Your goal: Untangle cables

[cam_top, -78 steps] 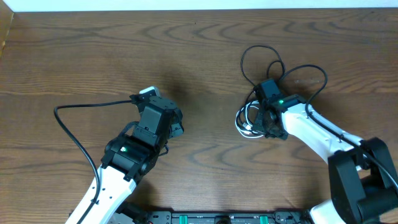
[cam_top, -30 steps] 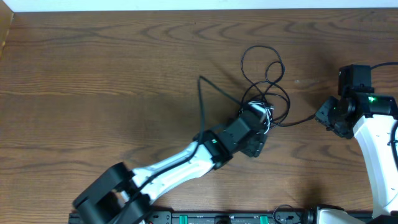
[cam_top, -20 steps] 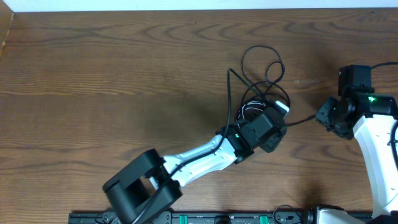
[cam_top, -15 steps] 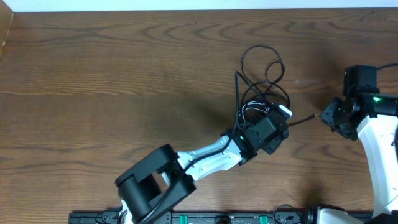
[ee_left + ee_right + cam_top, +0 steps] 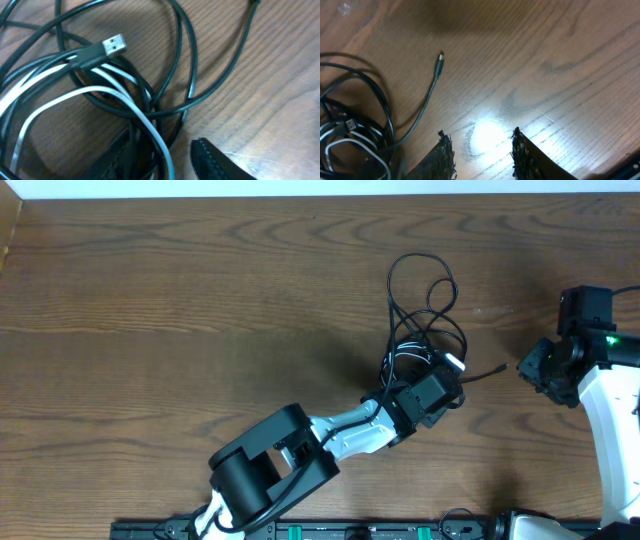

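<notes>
Cables (image 5: 425,305) lie right of the tabletop's (image 5: 150,300) centre, long axis far-to-near, one free plug end (image 5: 498,367) pointing toward the right edge. The left gripper (image 5: 162,146) covers their near end with strands between its fingers; whether it clamps them cannot be told. The right gripper (image 5: 480,137), near the right edge, stands part-open, holding nothing.

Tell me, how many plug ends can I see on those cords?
2. A flat metal plug lies on top of the tangle; a small plug tips the black cord lying loose to one side. Others may be hidden in the tangle.
</notes>
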